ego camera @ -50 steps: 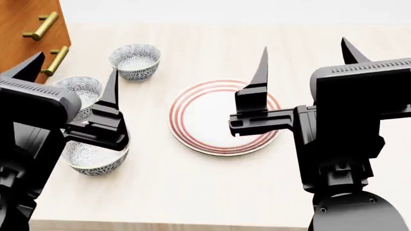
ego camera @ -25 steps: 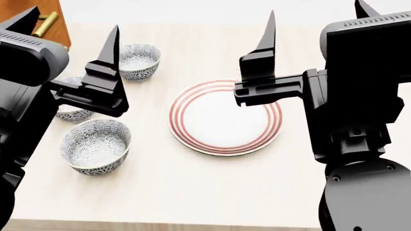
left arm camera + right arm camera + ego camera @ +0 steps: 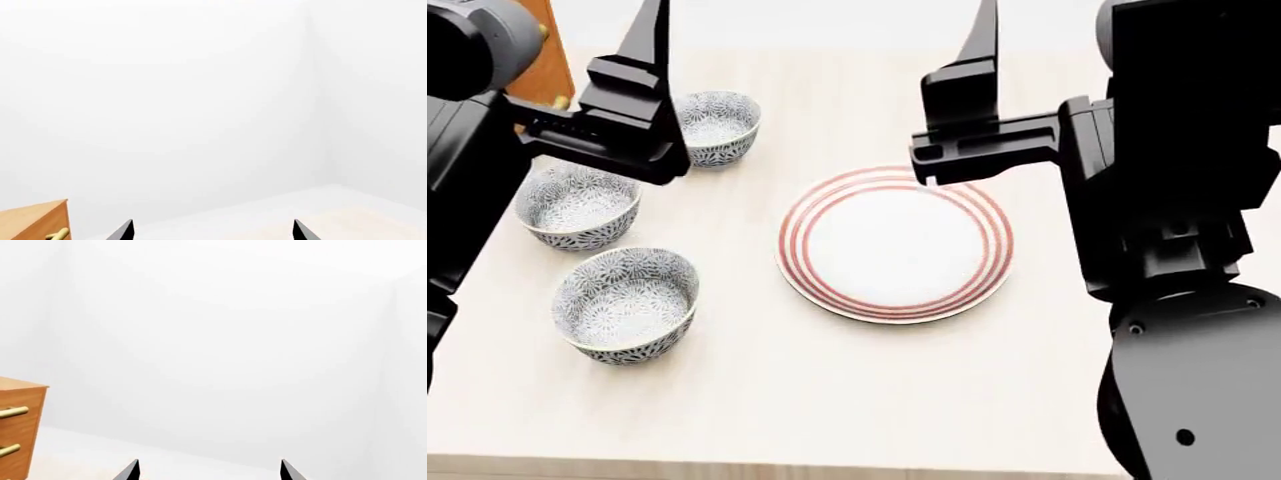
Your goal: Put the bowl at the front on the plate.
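Observation:
Three patterned bowls stand at the table's left in the head view. The bowl at the front (image 3: 626,305) is nearest me and upright, with nothing in it. The white plate with red rings (image 3: 894,243) lies to its right, bare. My left gripper (image 3: 213,231) is open and raised high; one of its fingers (image 3: 645,45) shows above the back two bowls. Also open, my right gripper (image 3: 209,471) hangs above the plate's far edge, with one finger (image 3: 978,40) in view. Both wrist views look out at white walls and show neither bowl nor plate.
The middle bowl (image 3: 577,206) and the back bowl (image 3: 717,125) stand behind the front one. A wooden cabinet (image 3: 550,70) with brass handles is at the far left. The light table (image 3: 827,400) ends at a front edge near me.
Both arms have risen and moved away from me, uncovering the front and middle bowls. The bowls and plate have not moved. Both grippers stay open.

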Robot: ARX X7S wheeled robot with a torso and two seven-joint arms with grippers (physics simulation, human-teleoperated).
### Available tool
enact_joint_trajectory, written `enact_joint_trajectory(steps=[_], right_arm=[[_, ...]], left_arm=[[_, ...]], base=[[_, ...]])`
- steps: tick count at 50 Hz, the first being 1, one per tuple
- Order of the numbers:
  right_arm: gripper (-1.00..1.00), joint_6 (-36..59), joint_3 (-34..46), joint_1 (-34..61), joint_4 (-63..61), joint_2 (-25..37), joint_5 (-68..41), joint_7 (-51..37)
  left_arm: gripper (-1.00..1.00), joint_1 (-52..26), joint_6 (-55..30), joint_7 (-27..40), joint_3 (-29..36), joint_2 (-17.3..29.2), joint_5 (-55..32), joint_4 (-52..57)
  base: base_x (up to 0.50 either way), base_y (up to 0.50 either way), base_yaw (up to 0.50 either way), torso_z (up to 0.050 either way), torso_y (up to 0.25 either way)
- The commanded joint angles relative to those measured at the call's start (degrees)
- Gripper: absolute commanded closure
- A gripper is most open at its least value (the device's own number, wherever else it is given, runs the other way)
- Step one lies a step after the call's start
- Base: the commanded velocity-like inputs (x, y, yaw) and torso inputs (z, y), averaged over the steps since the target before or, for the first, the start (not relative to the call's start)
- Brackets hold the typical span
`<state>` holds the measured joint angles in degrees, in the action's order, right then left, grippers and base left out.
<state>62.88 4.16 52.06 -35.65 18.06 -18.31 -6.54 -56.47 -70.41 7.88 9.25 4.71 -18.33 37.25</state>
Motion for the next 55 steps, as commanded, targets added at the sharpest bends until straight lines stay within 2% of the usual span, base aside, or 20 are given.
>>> enact_joint_trajectory(steps=[1, 28, 55], right_arm=[[-1.0, 0.2, -0.1, 0.7, 0.5, -0.1, -0.7, 0.2], [-1.0, -0.3, -0.1, 0.6, 0.7, 0.1, -1.3, -0.1], [-1.0, 0.1, -0.5, 1.0, 0.5, 0.1, -2.3, -0.6]], left_arm=[[-1.0, -1.1, 0.1, 0.7, 0.0, -0.1, -0.9, -1.2], [-1.0, -1.4, -0.2, 2.4, -0.9, 0.7, -3.1, 0.2], [-1.0, 0.2, 0.4, 3.8, -1.3, 1.5, -4.8, -0.1]], base=[[0.0, 0.0, 0.0, 0.0, 0.0], [0.11, 0.0, 0.0, 0.0, 0.0], [0.02, 0.0, 0.0, 0.0, 0.0]])
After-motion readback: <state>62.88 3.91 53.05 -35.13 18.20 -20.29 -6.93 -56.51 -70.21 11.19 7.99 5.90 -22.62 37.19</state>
